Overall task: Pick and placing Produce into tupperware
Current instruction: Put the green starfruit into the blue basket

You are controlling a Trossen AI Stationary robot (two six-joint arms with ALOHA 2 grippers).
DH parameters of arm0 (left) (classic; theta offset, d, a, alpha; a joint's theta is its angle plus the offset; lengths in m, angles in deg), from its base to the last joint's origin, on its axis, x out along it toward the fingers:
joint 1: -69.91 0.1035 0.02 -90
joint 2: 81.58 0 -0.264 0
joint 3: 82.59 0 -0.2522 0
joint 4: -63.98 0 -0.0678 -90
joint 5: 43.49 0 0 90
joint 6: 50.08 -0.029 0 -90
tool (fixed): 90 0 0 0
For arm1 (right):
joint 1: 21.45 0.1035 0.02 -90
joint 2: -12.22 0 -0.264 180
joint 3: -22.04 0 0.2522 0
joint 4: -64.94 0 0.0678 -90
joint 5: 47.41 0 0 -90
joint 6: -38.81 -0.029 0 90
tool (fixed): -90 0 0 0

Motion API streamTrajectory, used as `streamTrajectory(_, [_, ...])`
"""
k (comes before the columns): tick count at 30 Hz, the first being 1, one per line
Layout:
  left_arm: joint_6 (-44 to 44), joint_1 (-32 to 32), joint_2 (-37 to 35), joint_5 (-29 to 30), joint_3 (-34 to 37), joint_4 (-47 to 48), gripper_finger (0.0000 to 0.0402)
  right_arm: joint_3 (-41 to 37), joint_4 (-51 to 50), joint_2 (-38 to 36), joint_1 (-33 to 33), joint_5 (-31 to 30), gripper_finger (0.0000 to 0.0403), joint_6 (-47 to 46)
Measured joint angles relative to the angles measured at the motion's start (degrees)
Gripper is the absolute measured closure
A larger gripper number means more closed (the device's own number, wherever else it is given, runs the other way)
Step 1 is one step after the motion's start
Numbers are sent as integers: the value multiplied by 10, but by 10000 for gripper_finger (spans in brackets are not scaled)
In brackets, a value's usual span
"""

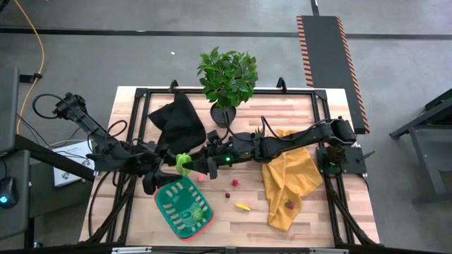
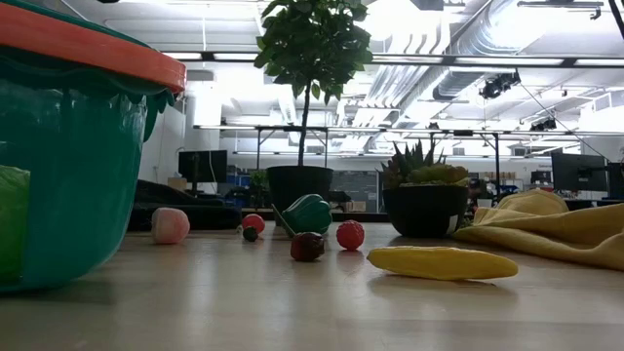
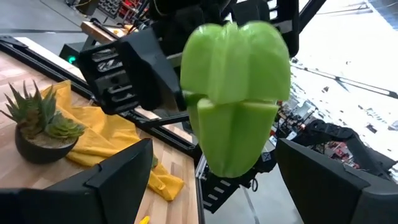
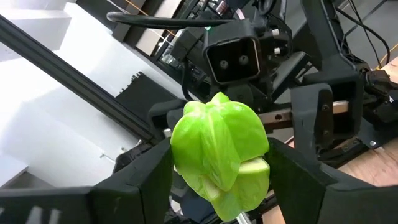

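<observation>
A light green toy pepper (image 1: 183, 164) hangs in the air above the far edge of the tupperware (image 1: 161, 196), a green container with a red rim. My right gripper (image 4: 221, 155) reaches in from the table's right and is shut on the pepper. My left gripper (image 3: 214, 149) faces it from the left. It is open wide, with a finger on either side of the pepper (image 3: 236, 93) and a gap to each. A green piece (image 1: 198, 212) lies in the tupperware. Pink (image 1: 201, 178), red (image 1: 234, 182), dark red (image 1: 227, 194) and yellow (image 1: 242, 207) produce rests on the table. My right gripper pinches the green pepper between its two fingers, one on each of two opposite sides (image 4: 186, 168). The fingers come in level from the table's right side. The pepper is lifted clear of the table and the tupperware.
A black cloth (image 1: 180, 120) lies at the far left of the table, and a yellow cloth (image 1: 289, 176) with a red piece (image 1: 288, 204) on it at the right. A large leafy potted plant (image 1: 227, 77) stands at the far edge, with a small spiky potted plant (image 3: 40, 121) near the yellow cloth.
</observation>
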Motion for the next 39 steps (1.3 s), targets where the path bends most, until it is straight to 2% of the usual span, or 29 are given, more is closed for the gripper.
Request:
streamTrajectory(15, [-20, 8, 12, 5, 0, -30, 76, 0, -1, 0, -2, 0, 189, 0])
streamTrajectory(25, [-23, 61, 20, -59, 0, -63, 76, 0, -1, 0, -2, 0, 189, 1])
streamTrajectory(39, [-30, 61, 19, -58, 0, -62, 82, 0, -1, 0, -2, 0, 189, 1])
